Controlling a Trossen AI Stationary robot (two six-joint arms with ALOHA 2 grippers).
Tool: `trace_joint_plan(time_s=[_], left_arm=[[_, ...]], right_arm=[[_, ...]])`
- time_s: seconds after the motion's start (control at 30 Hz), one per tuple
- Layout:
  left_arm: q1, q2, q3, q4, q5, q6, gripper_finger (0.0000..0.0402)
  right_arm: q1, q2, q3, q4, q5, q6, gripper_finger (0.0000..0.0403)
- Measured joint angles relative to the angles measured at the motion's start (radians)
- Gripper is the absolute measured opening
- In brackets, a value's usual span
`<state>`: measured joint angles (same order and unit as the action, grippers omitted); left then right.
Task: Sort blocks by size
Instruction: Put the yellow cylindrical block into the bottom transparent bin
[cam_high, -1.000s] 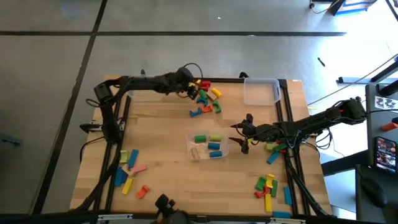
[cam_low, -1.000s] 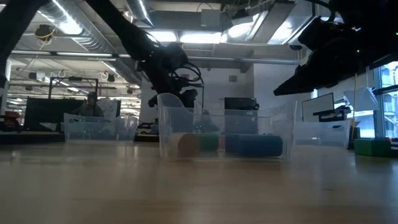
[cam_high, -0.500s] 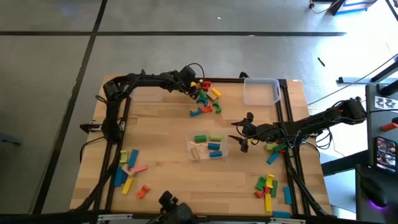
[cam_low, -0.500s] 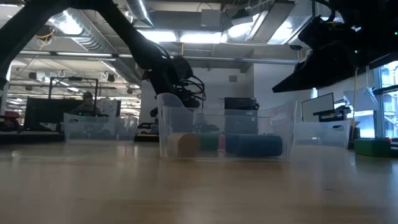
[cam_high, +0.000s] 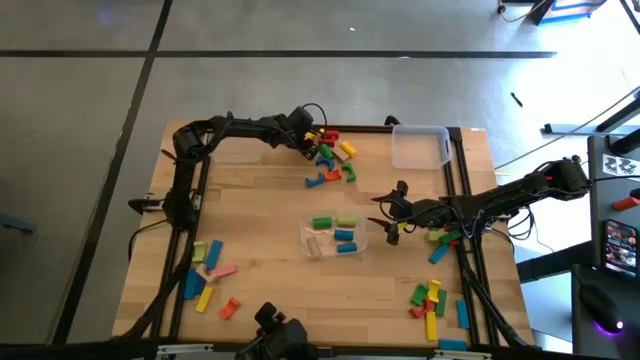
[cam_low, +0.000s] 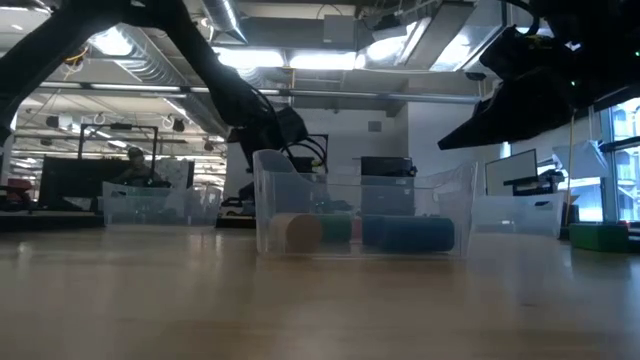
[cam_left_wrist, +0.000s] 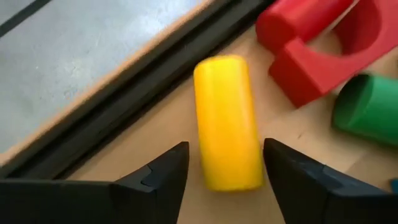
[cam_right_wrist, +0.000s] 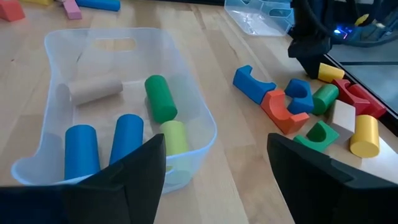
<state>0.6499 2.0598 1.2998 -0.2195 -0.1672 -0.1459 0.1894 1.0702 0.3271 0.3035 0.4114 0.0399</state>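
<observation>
Loose blocks lie in a pile (cam_high: 330, 160) near the table's far edge. My left gripper (cam_left_wrist: 227, 163) stands low over that pile, open, pointing steeply down. One finger stands on either side of the near end of a yellow cylinder block (cam_left_wrist: 227, 118), which lies flat on the wood beside a red arch (cam_left_wrist: 323, 56). Whether the fingers touch it I cannot tell. My right gripper (cam_high: 386, 216) hangs open next to the clear middle bin (cam_high: 335, 236), which holds blue, green and plain cylinders (cam_right_wrist: 127, 140).
An empty clear bin (cam_high: 420, 146) stands at the far right, and another (cam_high: 236, 152) at the far left under my left arm. More blocks lie at the near left (cam_high: 206, 276), near right (cam_high: 434, 300) and under my right arm (cam_high: 440, 240). A dark rail (cam_left_wrist: 143, 93) runs along the far edge.
My left gripper has come down toward the block pile at the far edge, tipping a little more steeply. Nothing among the blocks has shifted.
</observation>
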Motion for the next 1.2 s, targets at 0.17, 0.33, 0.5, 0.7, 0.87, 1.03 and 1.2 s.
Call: trace_joint_plan(time_s=[0.17,0.33,0.5,0.7,0.87,1.03,1.2], left_arm=[[0.0,0.0,0.0,-0.008,0.0,0.015,0.0147],[-0.003,0.0,0.0,-0.008,0.0,0.054,0.0125],[-0.019,-0.023,0.0,-0.046,-0.004,0.083,0.013],[-0.067,-0.131,0.0,-0.125,-0.016,0.1,0.0131],[-0.149,-0.235,0.0,-0.173,-0.017,0.109,0.0131],[-0.264,-0.311,0.0,-0.198,-0.017,0.128,0.0137],[-0.387,-0.343,0.0,-0.2,-0.016,0.196,0.0136]], right_arm=[[0.0,0.0,0.0,-0.008,0.0,0.005,0.0273],[0.0,0.0,0.0,-0.018,0.0,0.005,0.0273],[0.0,0.0,0.0,-0.017,0.0,0.006,0.0273],[0.0,0.0,0.0,-0.017,0.0,0.007,0.0273],[0.0,0.0,0.0,-0.017,0.0,0.008,0.0273],[0.0,0.0,0.001,-0.017,0.0,0.008,0.0273],[0.0,0.0,0.001,-0.017,0.0,0.008,0.0273]])
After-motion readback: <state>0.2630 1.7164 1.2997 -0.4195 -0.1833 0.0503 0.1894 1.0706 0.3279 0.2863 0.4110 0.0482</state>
